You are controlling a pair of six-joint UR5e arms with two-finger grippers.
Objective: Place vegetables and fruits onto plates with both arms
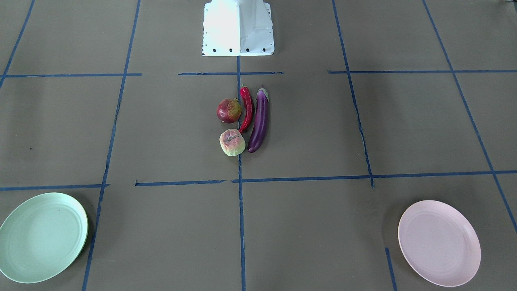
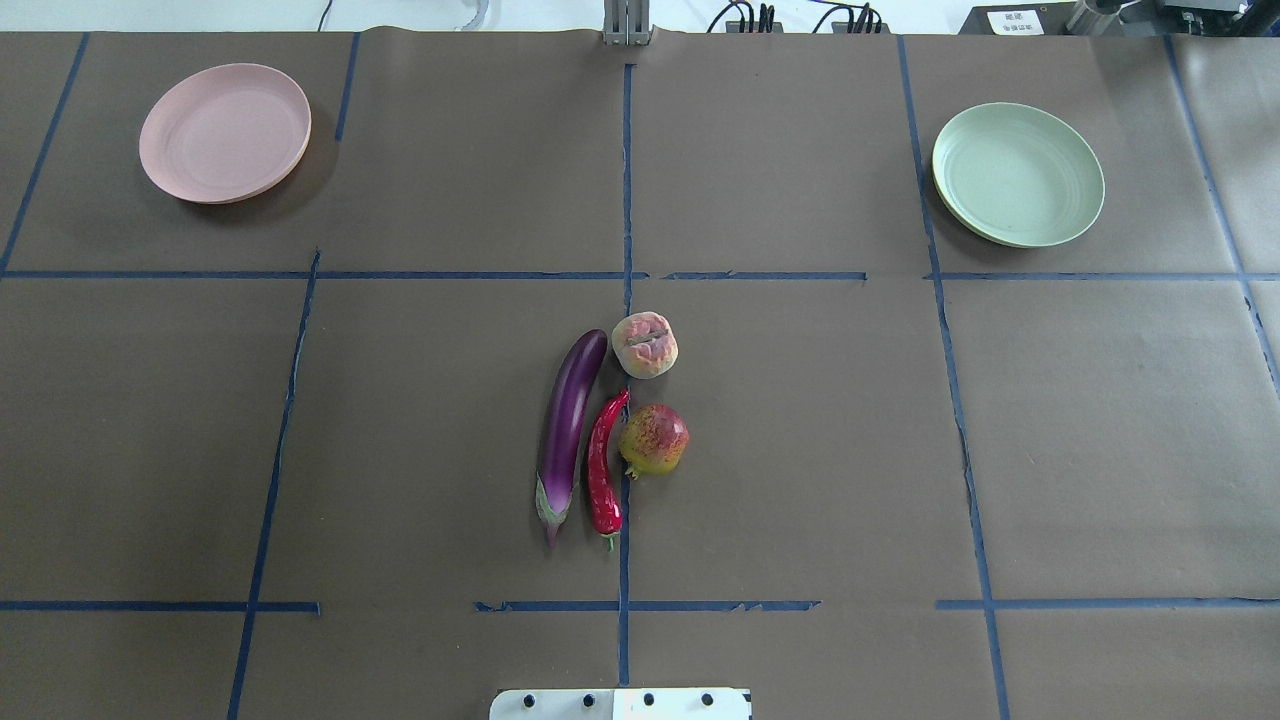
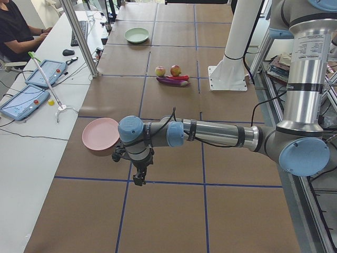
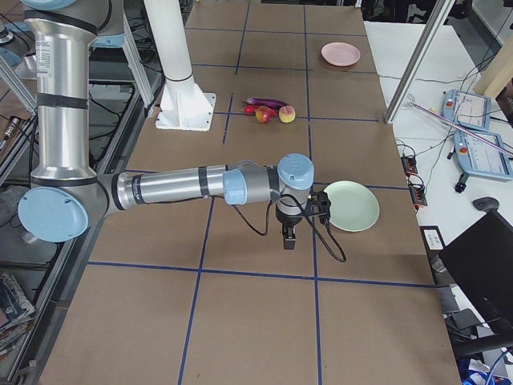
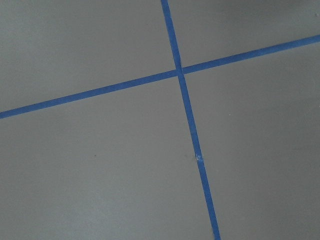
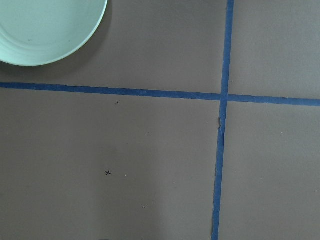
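Pick-up is pending: left tool (image 3: 138,180), open, and right tool (image 4: 288,239), grip state impossible to tell, are hovering near the far-corner pink plate (image 2: 225,133) and green plate (image 2: 1018,175), needing reaches toward the eggplant (image 2: 567,425).

Robotics lab: taped table (image 2: 800,450), teach pendants (image 3: 25,101)

We see a wide table covered in matte brown paper (image 2: 800,450), divided into large rectangles by lines of blue tape (image 2: 626,200). A small black cross mark (image 6: 108,173) sits on the paper near one tape crossing. Along the table's far side runs a long white bench (image 3: 31,147), holding two flat control tablets with pale blue screens (image 3: 23,101), a black keyboard (image 3: 84,29) and a dark computer mouse (image 3: 68,52). A person in a black top (image 3: 13,29) sits at it. A black office chair (image 4: 481,257) stands beside that bench.
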